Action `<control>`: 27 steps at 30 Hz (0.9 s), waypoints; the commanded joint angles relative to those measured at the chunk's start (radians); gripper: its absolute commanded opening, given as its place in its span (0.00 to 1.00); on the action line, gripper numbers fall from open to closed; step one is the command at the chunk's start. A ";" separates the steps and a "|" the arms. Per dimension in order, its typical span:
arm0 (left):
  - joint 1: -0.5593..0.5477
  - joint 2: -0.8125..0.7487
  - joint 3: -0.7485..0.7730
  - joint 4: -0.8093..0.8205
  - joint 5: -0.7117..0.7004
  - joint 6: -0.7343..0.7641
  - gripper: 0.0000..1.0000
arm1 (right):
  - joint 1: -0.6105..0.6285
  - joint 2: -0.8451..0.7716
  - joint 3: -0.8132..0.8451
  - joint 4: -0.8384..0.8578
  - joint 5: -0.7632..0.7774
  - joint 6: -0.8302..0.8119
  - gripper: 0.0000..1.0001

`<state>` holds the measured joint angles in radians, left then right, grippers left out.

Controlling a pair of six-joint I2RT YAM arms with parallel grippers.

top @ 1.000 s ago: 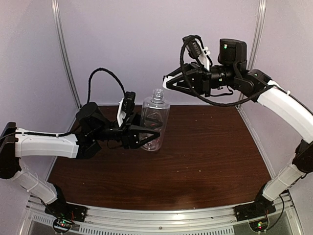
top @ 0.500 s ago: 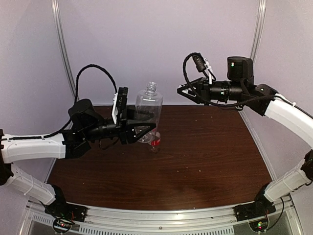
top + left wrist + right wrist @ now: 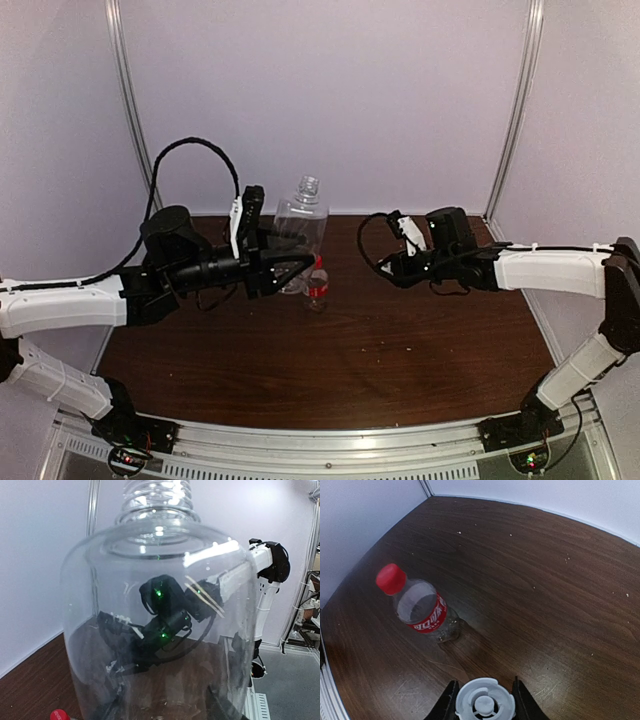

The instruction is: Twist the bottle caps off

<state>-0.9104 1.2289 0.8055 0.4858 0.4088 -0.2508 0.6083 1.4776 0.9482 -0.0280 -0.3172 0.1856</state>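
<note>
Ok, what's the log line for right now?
left gripper: holds big bottle, neck bare | right gripper: shut on white cap | small bottle: red cap on

Right jaws: taken up by white cap (image 3: 485,702), no spare room between them. Ahead and left of them, small bottle (image 3: 422,612) stands upright on worktop (image 3: 545,605), red cap (image 3: 391,578) on. It is the only obstacle there, with bare wood between it and jaws and to its right.

Left jaws: filled by tall clear bottle (image 3: 300,225), held off worktop. Small bottle sits just below and beyond them, near big bottle's base; can't tell if they touch.

Open air between the two sets of jaws. Back wall (image 3: 330,100) closes off far side.
</note>
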 commanded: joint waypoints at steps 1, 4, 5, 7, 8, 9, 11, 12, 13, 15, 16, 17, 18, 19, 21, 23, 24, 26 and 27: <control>0.005 -0.025 -0.015 0.018 -0.027 0.022 0.43 | -0.020 0.088 -0.067 0.202 0.081 0.031 0.07; 0.006 -0.027 -0.014 0.013 -0.029 0.022 0.43 | -0.029 0.158 -0.107 0.301 0.092 0.044 0.07; 0.005 -0.029 -0.015 0.011 -0.031 0.022 0.43 | -0.032 0.180 -0.119 0.330 0.093 0.050 0.07; 0.005 -0.032 -0.014 0.007 -0.032 0.022 0.43 | -0.039 0.223 -0.135 0.373 0.092 0.057 0.08; 0.005 -0.033 -0.014 0.006 -0.033 0.022 0.43 | -0.043 0.246 -0.140 0.392 0.090 0.061 0.09; 0.006 -0.034 -0.015 0.004 -0.034 0.021 0.43 | -0.045 0.266 -0.143 0.409 0.084 0.063 0.09; 0.006 -0.037 -0.015 -0.002 -0.036 0.024 0.43 | -0.047 0.297 -0.155 0.444 0.078 0.071 0.10; 0.006 -0.038 -0.016 -0.004 -0.037 0.025 0.43 | -0.048 0.308 -0.163 0.461 0.077 0.073 0.11; 0.005 -0.039 -0.016 -0.005 -0.038 0.026 0.43 | -0.048 0.317 -0.172 0.478 0.076 0.075 0.12; 0.005 -0.040 -0.016 -0.006 -0.041 0.029 0.43 | -0.050 0.333 -0.189 0.504 0.079 0.075 0.13; 0.005 -0.040 -0.016 -0.006 -0.042 0.029 0.43 | -0.049 0.342 -0.193 0.512 0.082 0.075 0.13; 0.006 -0.039 -0.016 -0.006 -0.041 0.029 0.43 | -0.050 0.348 -0.197 0.517 0.081 0.075 0.15; 0.005 -0.036 -0.016 -0.006 -0.039 0.029 0.43 | -0.050 0.354 -0.201 0.521 0.083 0.075 0.15; 0.006 -0.036 -0.016 -0.005 -0.039 0.029 0.43 | -0.051 0.359 -0.205 0.525 0.084 0.075 0.16; 0.005 -0.033 -0.015 -0.006 -0.038 0.030 0.43 | -0.050 0.359 -0.216 0.534 0.087 0.075 0.17; 0.005 -0.031 -0.016 -0.004 -0.038 0.031 0.43 | -0.051 0.357 -0.226 0.539 0.090 0.074 0.18; 0.006 -0.030 -0.015 -0.004 -0.039 0.033 0.43 | -0.050 0.356 -0.230 0.543 0.093 0.072 0.19; 0.006 -0.026 -0.016 -0.003 -0.039 0.033 0.44 | -0.050 0.360 -0.237 0.545 0.098 0.064 0.21; 0.006 -0.026 -0.016 -0.003 -0.038 0.033 0.44 | -0.051 0.362 -0.238 0.542 0.099 0.060 0.22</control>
<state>-0.9104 1.2098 0.7933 0.4431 0.3805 -0.2359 0.5644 1.8309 0.7277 0.4759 -0.2501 0.2504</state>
